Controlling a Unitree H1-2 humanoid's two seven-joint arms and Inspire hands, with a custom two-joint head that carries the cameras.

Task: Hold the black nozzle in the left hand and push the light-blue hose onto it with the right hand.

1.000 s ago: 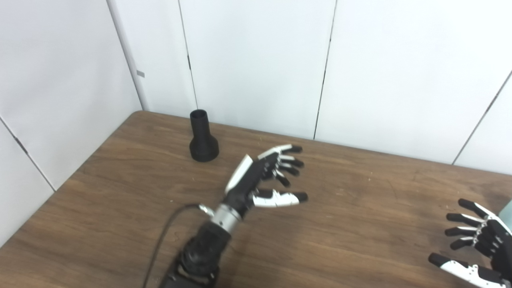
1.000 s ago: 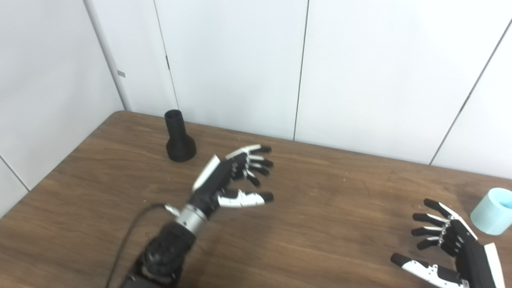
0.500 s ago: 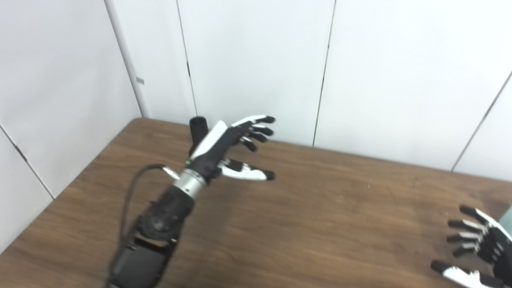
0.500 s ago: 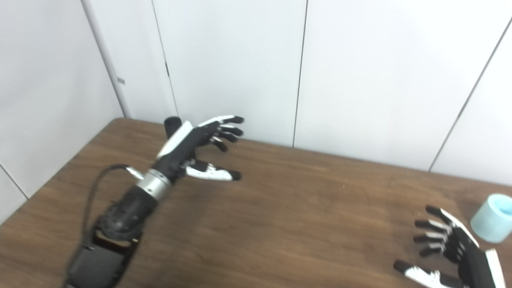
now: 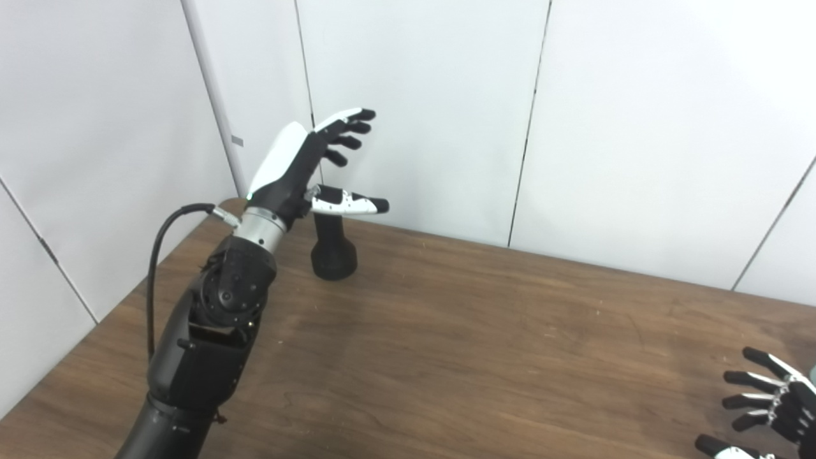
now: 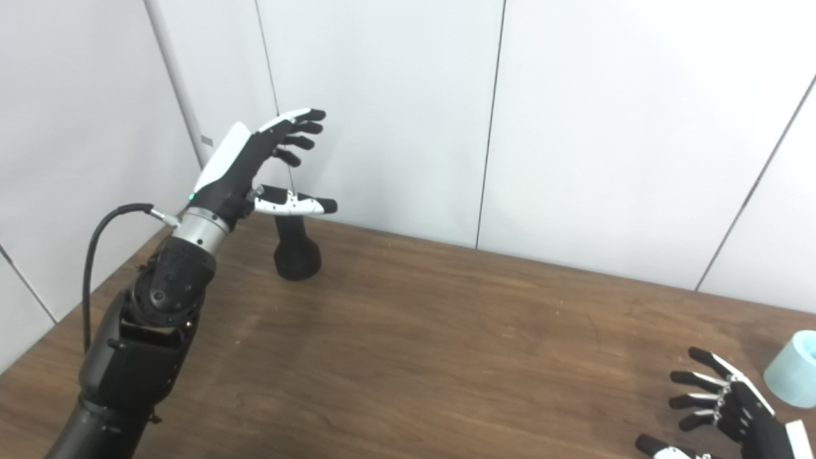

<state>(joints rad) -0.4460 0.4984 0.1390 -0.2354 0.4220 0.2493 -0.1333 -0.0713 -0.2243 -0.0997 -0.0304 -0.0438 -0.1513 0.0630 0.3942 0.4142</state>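
black nozzle stands upright on its flared base at the far left corner of the worktop, narrow neck up, close to the white wall panels. its top is hidden behind the thumb in both views.

left hand is raised above and in front of the nozzle, released, fingers spread and pointing up toward the wall, thumb stretched out sideways across the neck. can't tell whether the thumb touches it; nothing is gripped.

light-blue hose is a short stub at the far right edge of the worktop, only in the right eye view, well apart from the nozzle. right hand sits low just beside it, open, holding nothing.

my read: step in hand is the left-hand grasp on the nozzle. to do it well:
- bring the hand down and level so the palm faces the neck, not the ceiling
- wrap low on the neck, above the flare, leaving the top end bare for the hose
- close thumb opposite the fingers, so the nozzle doesn't tip or skid into the wall
- approach from the open side; the wall leaves little room behind

risk: a sideways knock with the thumb topples it.
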